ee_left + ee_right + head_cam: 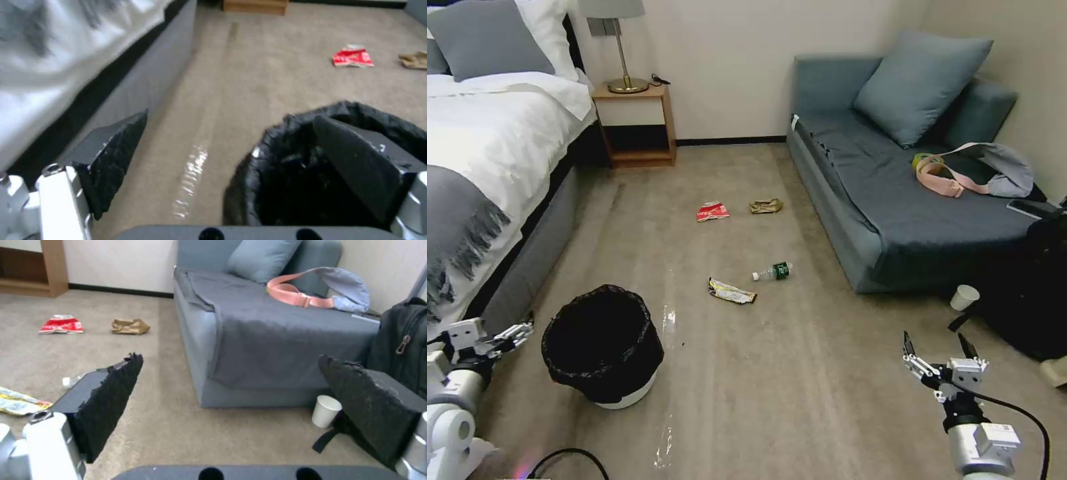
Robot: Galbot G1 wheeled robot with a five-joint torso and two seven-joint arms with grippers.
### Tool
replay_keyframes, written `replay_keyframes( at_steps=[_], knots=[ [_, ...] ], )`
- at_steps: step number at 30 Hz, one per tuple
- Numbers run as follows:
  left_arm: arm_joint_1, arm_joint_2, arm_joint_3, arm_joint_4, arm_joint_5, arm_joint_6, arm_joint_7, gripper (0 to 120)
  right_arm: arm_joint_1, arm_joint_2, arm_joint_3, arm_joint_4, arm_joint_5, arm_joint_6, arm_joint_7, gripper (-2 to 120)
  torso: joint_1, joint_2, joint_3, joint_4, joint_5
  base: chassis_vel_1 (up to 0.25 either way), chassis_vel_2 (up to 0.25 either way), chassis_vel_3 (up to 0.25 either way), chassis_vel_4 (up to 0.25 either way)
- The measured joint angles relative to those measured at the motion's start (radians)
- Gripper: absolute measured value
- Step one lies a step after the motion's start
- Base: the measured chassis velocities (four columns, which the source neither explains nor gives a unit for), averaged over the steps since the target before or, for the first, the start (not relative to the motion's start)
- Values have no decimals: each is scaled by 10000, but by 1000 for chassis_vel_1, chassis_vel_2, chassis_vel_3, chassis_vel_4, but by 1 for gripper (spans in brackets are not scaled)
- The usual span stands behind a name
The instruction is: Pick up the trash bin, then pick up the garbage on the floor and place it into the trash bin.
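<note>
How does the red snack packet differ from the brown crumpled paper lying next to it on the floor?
The red snack packet is bright red and white with print, while the brown paper is plain dull tan. The packet lies mostly flat; the paper is crumpled into a lumpier wad. The packet sits toward the bed side, the paper toward the sofa. Both lie apart on the carpet, beyond the bottle.

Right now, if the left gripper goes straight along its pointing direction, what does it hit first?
Probably the trash bin: the open left gripper has one finger over the near rim, the other over bare carpet. Depth unclear.
</note>
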Motion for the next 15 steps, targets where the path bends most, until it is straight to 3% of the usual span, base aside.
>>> replay_keyframes(
  at_steps=[15],
  knots=[
    [-281,-153,589,1189,166,64,11,100,72,73,-42,-171,-27,16,1,100,0,0,0,0,-3,0,0,0,0]
  ],
)
